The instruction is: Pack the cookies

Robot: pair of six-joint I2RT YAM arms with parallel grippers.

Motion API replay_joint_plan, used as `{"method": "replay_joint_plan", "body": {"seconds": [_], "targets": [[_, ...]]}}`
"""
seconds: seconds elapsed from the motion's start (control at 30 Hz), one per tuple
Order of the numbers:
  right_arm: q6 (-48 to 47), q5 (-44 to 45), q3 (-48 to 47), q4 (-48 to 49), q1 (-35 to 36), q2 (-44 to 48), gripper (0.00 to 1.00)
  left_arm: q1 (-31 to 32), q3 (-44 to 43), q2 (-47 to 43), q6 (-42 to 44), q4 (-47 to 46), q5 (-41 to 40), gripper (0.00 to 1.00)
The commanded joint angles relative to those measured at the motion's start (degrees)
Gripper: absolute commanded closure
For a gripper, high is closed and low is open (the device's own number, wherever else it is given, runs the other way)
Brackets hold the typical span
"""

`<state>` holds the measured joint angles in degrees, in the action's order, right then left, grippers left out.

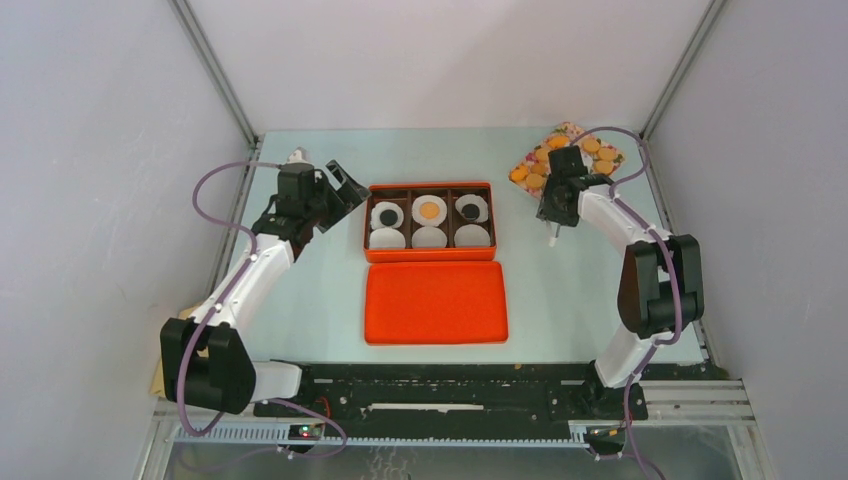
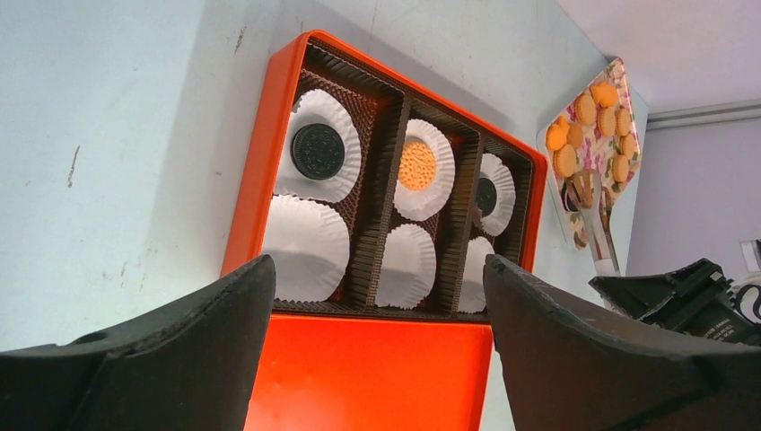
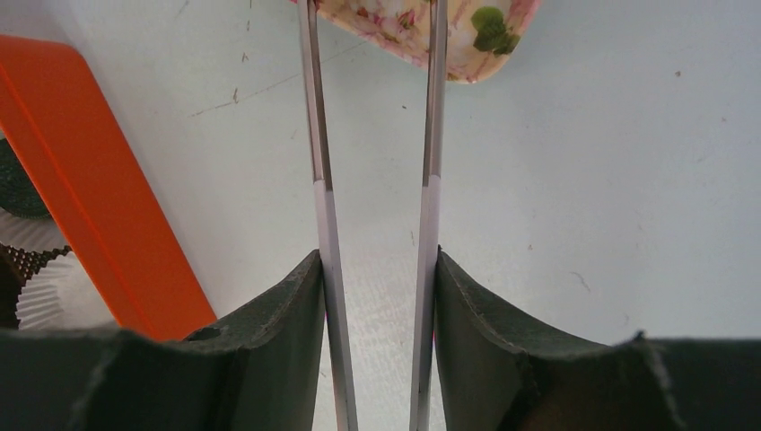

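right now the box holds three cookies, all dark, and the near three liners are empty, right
Not all dark. The top view shows the middle cookie is orange; the left cookie and right cookie are dark. The box does hold three, and the near liners are empty.

Orange lid lies before the box (six white liners inside) — floral tray, tongs far right.
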<state>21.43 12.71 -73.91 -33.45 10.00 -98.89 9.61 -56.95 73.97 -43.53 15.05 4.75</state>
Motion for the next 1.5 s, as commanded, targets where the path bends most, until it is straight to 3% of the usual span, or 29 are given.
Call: {"method": "replay_joint_plan", "body": {"seconds": [0.0, 0.3, 0.47, 0.97, 1.47], "targets": [[1.41, -0.14, -2.62, 3.33, -0.77, 1.60, 0.64, 0.33, 1.36, -0.43, 0.46, -1.51, 0.51, 0.10], [1.63, -2.31, -2.77, 2.87, -0.28, 5.57, 0.77, 0.26, 1.72, -2.05, 0.37, -1.04, 0.17, 0.10], [1.34, -2.83, -2.74, 2.47, 2.30, 10.39, 0.78, 0.24, 1.41, -3.01, 0.29, -0.30, -1.32, 0.10], [-1.37, -2.82, -2.26, -4.23, 22.45, 17.23, 0.78, -3.76, 0.98, -3.01, -1.44, 2.20, -2.72, 0.10], [4.05, 0.82, 6.28, -6.48, 30.43, 19.99, 0.77, -3.80, 2.92, -3.94, -1.65, 0.45, -0.04, 0.10]]}}
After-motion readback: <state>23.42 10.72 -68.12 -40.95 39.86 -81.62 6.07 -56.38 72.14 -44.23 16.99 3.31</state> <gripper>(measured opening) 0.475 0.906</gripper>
